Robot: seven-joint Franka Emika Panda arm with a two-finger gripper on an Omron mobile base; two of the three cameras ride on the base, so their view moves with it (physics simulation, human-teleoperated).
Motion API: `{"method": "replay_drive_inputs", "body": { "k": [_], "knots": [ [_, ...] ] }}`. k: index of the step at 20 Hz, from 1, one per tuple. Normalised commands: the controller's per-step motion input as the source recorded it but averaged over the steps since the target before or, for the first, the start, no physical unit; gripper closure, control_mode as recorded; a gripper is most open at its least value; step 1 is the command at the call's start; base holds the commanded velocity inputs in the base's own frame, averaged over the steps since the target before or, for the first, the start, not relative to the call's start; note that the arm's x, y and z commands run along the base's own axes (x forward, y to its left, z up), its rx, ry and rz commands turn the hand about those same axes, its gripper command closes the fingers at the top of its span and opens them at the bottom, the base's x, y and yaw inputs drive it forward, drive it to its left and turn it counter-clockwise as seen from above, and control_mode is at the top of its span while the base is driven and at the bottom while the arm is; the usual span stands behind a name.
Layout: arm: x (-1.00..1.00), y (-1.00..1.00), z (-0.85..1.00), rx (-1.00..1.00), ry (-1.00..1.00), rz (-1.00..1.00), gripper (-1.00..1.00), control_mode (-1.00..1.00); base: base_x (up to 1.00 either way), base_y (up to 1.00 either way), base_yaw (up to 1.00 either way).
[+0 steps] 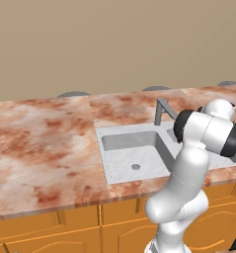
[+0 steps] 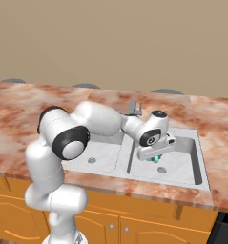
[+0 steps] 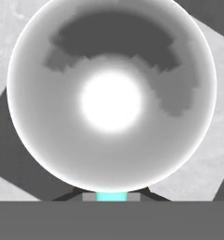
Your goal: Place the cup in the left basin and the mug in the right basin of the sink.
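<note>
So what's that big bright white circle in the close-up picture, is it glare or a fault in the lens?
Not a fault: in the hand view it is the mug seen straight down its white inside, a bright spot at the middle and jagged grey shading near the top; a teal sliver shows at its lower edge. In the right base view the pincer hangs over the right basin with teal beneath it.

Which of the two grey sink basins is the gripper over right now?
The right basin, the grey metal bowl right of the thin divider; the gripper hangs in it with the teal-green mug. The left basin holds nothing.
</note>
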Motion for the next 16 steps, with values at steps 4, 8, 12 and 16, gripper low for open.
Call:
{"method": "replay_drive_inputs", "body": {
  "k": [4, 8, 12, 16],
  "knots": [
    [0.26, -0.23, -0.14, 0.0, 0.05, 0.07, 1.0, -1.0, 0.0, 0.0, 0.0],
    [0.18, -0.25, -0.14, 0.0, 0.0, 0.1, 1.0, -1.0, 0.0, 0.0, 0.0],
    [0.19, -0.21, -0.13, 0.0, 0.0, 0.11, 1.0, -1.0, 0.0, 0.0, 0.0],
    [0.2, -0.16, -0.13, 0.0, 0.0, 0.12, 1.0, -1.0, 0.0, 0.0, 0.0]
  ]
}}
